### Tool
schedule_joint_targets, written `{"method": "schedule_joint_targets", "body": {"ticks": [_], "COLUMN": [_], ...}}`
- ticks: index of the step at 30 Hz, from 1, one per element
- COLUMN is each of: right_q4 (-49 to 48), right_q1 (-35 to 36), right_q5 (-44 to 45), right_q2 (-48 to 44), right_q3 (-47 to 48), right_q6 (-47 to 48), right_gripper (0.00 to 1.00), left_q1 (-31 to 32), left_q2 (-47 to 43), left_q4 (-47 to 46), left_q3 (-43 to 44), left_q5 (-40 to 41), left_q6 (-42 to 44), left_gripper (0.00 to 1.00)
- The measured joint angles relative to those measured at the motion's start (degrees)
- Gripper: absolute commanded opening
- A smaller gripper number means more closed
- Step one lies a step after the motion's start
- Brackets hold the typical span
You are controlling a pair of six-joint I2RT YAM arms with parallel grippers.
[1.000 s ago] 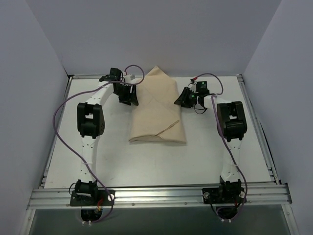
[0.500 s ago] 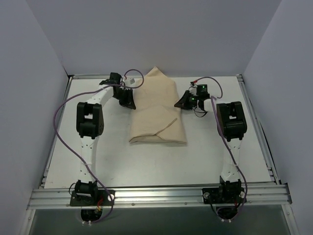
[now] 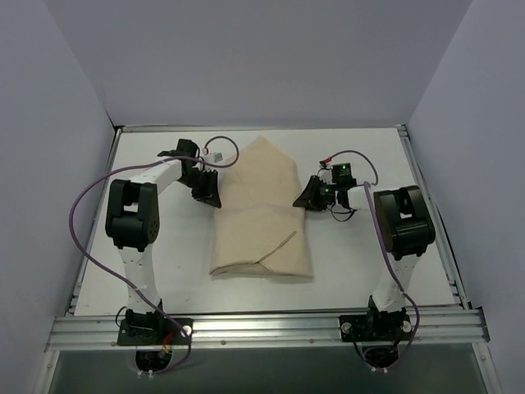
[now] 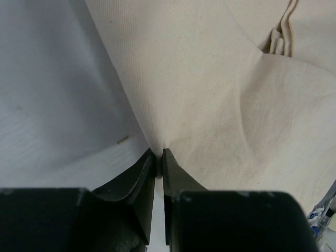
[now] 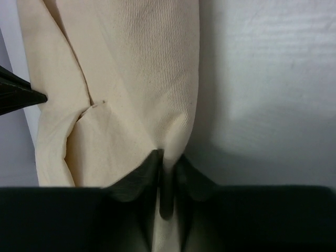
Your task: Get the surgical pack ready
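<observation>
The left pincer [image 4: 158, 152] is pressed together on the left edge of the cloth bundle [image 3: 262, 215], its dark tips meeting just where the fabric leaves the tabletop [image 3: 353, 263], with a small pucker rising from them. The right pincer [image 5: 167, 156] is pinching too, with a thin ridge of cloth caught between its tips on the opposite edge. Both grips sit about halfway along the bundle, facing each other across it, which looks meant to let the two arms pull or shift the whole thing evenly rather than twist it. The bundle lies in the middle of the tabletop, its long axis running away from the arm bases, the far end coming to a point and the near end closed by a flap folded on a slant. Nothing of what is wrapped inside can be seen, so the folding seems mostly done. Each pinch takes little fabric, perhaps only the outer layer, so a hard tug might open a fold instead of moving the load
</observation>
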State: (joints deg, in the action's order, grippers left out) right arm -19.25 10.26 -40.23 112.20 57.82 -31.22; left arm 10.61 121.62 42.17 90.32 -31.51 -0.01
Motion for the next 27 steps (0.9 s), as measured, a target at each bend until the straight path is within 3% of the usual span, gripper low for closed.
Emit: {"method": "schedule_joint_targets", "body": {"ticks": [4,7,11,14,15,18,21,27], "right_q4": [3.1,8.2,17.8,19.6,19.3,16.9,10.6,-0.6], "right_q1": [0.7,0.0,-1.3,-1.6,-1.4,-0.6,0.8,2.8], "right_q5": [0.8,2.9,7.0,10.0,10.6,10.2,5.8,1.4], "right_q2": [-2.9,-3.4,-3.0,-3.2,-3.4,-3.9,-1.8,8.5], "right_q3": [-1.6,1.5,12.3,19.0,19.9,19.3,17.4,16.1], "right_q6": [1.2,3.7,7.9,10.0,10.4,9.9,6.0,-1.0], "right_gripper": [0.44,0.51,0.5,0.41,0.34,0.15,0.03,0.0], "left_q1": [-0.1,-0.3,-0.7,-1.3,-1.3,-1.3,-0.5,0.3], "left_q2": [-4.2,-5.6,-5.6,-5.7,-5.7,-5.9,-4.8,3.0], "left_q4": [1.0,2.2,4.6,4.2,3.6,2.2,1.2,-0.2], "left_q3": [-3.1,-3.3,-0.9,2.9,3.9,5.9,8.0,12.6], "left_q5": [0.5,1.1,2.8,4.9,5.4,6.2,5.7,4.7], "left_q6": [1.7,2.6,3.1,3.3,3.4,3.5,2.6,1.5], "left_gripper": [0.4,0.44,0.47,0.44,0.38,0.33,0.32,0.32]}}
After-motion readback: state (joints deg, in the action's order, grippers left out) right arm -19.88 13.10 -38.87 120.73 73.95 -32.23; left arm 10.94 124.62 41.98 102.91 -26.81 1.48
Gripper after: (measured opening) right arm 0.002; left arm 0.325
